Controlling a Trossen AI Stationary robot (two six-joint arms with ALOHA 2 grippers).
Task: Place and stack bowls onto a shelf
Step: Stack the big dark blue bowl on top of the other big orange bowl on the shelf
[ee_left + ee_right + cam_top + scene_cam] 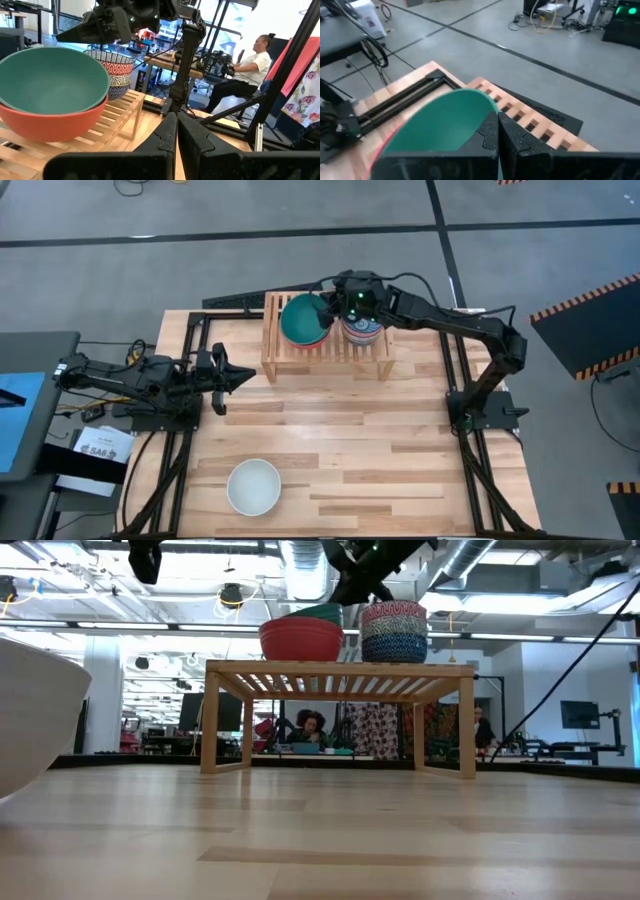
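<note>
The light-wood shelf (325, 356) (340, 670) stands at the table's far edge. On its left half a teal bowl (300, 320) (50, 80) (445, 125) sits nested and slightly tilted in a red bowl (300, 640) (55, 125). On its right half is a stack of patterned bowls (365, 332) (394, 632), with a pink-red one on top. A white bowl (253, 486) (30, 720) rests on the table near the front left. My right gripper (330, 305) (497, 125) is shut and hovers just above the teal bowl's right rim. My left gripper (245, 375) (176, 130) is shut and waits at the table's left.
Black frame rails (190, 345) run along the table's left and right sides (455, 370). The plank tabletop (350, 440) lies bare between the shelf and the white bowl. People sit in the room beyond the table (245, 65).
</note>
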